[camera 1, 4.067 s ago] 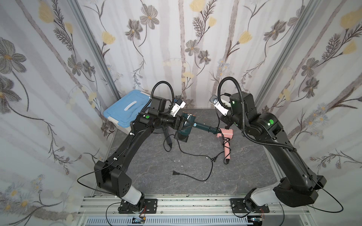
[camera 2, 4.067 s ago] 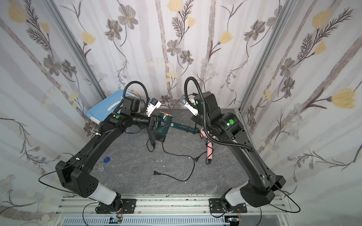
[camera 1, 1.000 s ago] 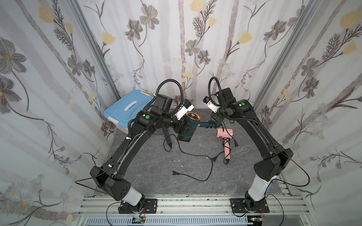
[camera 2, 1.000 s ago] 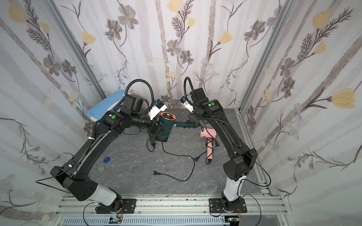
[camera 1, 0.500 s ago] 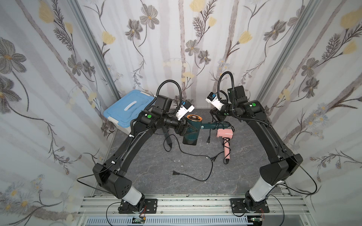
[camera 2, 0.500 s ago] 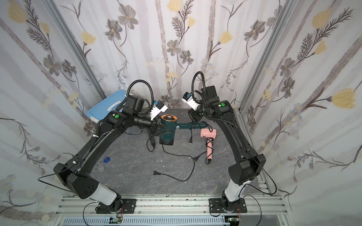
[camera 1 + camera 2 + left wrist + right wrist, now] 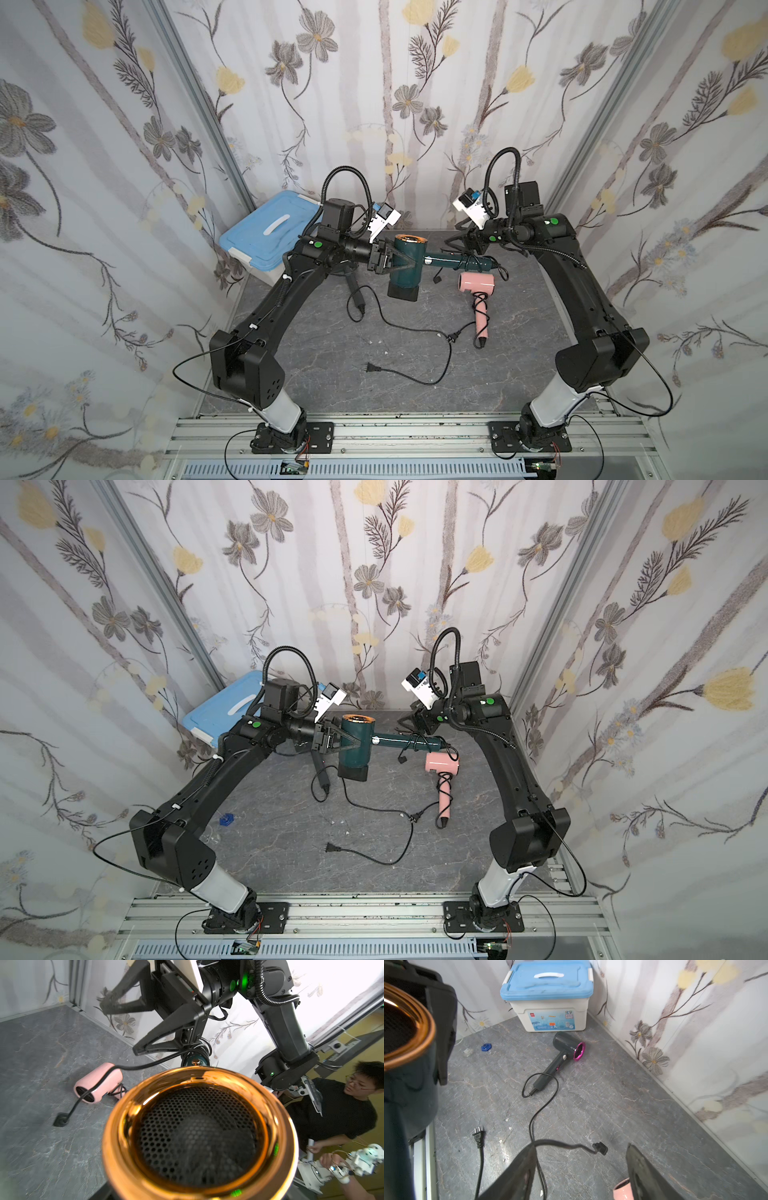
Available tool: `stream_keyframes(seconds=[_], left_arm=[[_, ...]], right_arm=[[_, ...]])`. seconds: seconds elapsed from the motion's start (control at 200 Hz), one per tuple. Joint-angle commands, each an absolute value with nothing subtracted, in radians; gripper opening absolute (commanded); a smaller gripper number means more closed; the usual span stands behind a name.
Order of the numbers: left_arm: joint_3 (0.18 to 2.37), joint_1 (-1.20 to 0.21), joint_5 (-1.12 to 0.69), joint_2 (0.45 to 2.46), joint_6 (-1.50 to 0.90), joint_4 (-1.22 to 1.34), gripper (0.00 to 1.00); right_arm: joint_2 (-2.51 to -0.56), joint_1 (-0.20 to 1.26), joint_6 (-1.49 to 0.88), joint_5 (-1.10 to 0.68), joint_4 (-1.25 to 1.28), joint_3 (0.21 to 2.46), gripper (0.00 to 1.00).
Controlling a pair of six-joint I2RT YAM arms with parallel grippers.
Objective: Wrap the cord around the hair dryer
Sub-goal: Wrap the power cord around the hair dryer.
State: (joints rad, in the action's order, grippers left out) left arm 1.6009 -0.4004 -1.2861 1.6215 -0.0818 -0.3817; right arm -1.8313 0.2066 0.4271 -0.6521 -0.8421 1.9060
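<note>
Spreading just now, the right end effector (image 7: 581,1167) frees the cord (image 7: 204,1047), mostly coiled round the hair dryer (image 7: 405,276) pinched by the left end effector (image 7: 399,259); the loose tail likely needs tucking.

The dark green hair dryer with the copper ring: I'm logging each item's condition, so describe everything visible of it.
The dark green hair dryer looks glossy plastic. Its barrel stands roughly upright, off the grey table: a copper ring around black honeycomb mesh faces up, a black nozzle faces down. The left end effector is clamped on the barrel. The handle sticks out sideways toward the open right end effector, with black cord coiled round its far end and the plug hanging loose.
</note>
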Motion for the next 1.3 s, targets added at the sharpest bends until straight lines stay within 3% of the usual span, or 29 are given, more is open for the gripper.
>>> stream_keyframes(seconds=[0.0, 0.305, 0.644, 0.864, 1.019, 1.294], left_arm=[[1.592, -0.395, -1.333, 1.636, -0.178, -0.208, 0.0], [1.578, -0.364, -1.33, 1.638, -0.334, -0.04, 0.0], [1.605, -0.295, -1.284, 1.583, -0.403, -0.019, 0.0], [1.649, -0.294, -1.272, 1.567, -0.457, 0.023, 0.0], [1.679, -0.293, -1.236, 1.56, -0.496, 0.043, 0.0], [1.687, -0.295, -1.195, 1.522, -0.614, 0.155, 0.0]], right_arm=[[-1.787, 0.19, 0.37, -0.636, -0.812, 1.91, 0.77], [-1.661, 0.068, 0.226, -0.561, -0.726, 1.835, 0.85], [-1.227, -0.026, 0.056, -0.486, -0.357, 1.249, 0.91], [-1.009, -0.014, -0.097, -0.593, -0.053, 0.861, 0.93], [-0.994, 0.097, -0.088, -0.496, 0.107, 0.714, 0.93], [-1.166, 0.159, -0.049, -0.461, 0.373, 0.621, 0.95]])
